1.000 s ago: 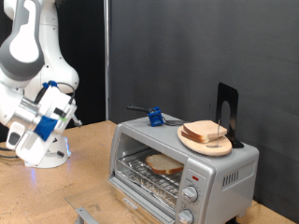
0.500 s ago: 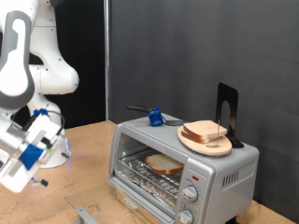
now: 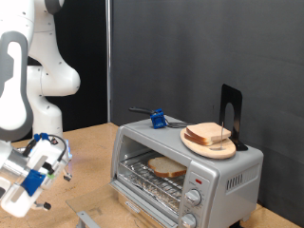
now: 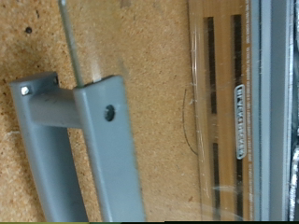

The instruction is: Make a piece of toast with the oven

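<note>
The oven (image 3: 224,177) is a silver toaster oven on the cork table, at the exterior view's right. Its glass door hangs open, with the grey handle (image 3: 87,219) low in front. The piece of toast (image 3: 168,168) lies on the wire rack inside. My gripper (image 3: 59,166) hangs low over the table to the exterior view's left of the open door, holding nothing that shows. The wrist view shows the door handle (image 4: 89,149) close up, the glass door (image 4: 159,56) over the cork, and the oven's front (image 4: 271,112). My fingers do not show there.
Two more bread slices lie on a round wooden plate (image 3: 195,143) on the oven's top. A blue object (image 3: 157,120) and a black bookend (image 3: 231,114) also stand there. The robot base (image 3: 43,114) is at the exterior view's left. A dark curtain is behind.
My arm has swung down from beside the robot base to just above the table, closer to the open door's handle. The oven, toast and plate have not moved.
</note>
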You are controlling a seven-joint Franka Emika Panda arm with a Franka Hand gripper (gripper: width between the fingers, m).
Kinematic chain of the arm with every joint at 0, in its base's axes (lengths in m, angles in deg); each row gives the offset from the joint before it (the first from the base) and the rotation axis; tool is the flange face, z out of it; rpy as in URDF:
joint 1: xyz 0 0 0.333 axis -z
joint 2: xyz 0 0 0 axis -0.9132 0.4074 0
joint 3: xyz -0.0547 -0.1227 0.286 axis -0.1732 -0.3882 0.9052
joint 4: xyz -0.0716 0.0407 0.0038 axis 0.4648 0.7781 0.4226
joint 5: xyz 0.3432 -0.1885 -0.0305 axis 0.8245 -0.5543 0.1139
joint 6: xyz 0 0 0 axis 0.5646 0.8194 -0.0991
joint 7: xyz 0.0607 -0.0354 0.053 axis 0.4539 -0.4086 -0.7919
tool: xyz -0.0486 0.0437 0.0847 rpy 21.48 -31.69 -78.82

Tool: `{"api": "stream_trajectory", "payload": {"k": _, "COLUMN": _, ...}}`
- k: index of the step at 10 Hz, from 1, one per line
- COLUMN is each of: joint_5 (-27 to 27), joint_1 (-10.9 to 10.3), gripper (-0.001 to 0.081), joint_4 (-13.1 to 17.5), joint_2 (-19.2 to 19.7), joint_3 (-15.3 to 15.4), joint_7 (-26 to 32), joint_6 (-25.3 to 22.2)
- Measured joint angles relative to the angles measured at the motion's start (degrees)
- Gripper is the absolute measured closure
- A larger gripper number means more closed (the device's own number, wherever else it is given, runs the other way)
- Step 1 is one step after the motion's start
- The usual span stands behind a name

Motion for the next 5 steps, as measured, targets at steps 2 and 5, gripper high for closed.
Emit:
{"api": "stream_trajectory", "payload": {"k": 2, "joint_5": 0.5, "joint_1": -0.3, "gripper": -0.0003, "joint_4": 1.5, "joint_2": 3.1, "joint_3": 1.4, "joint_7": 0.6, "joint_6": 0.3}}
{"api": "stream_trajectory", "payload": {"k": 5, "joint_5": 0.5, "joint_1": -1.3, "gripper": -0.0003, "joint_4": 2.4, "joint_2": 5.1, "joint_3": 4.4, "joint_7": 0.4, "joint_6": -1.4}}
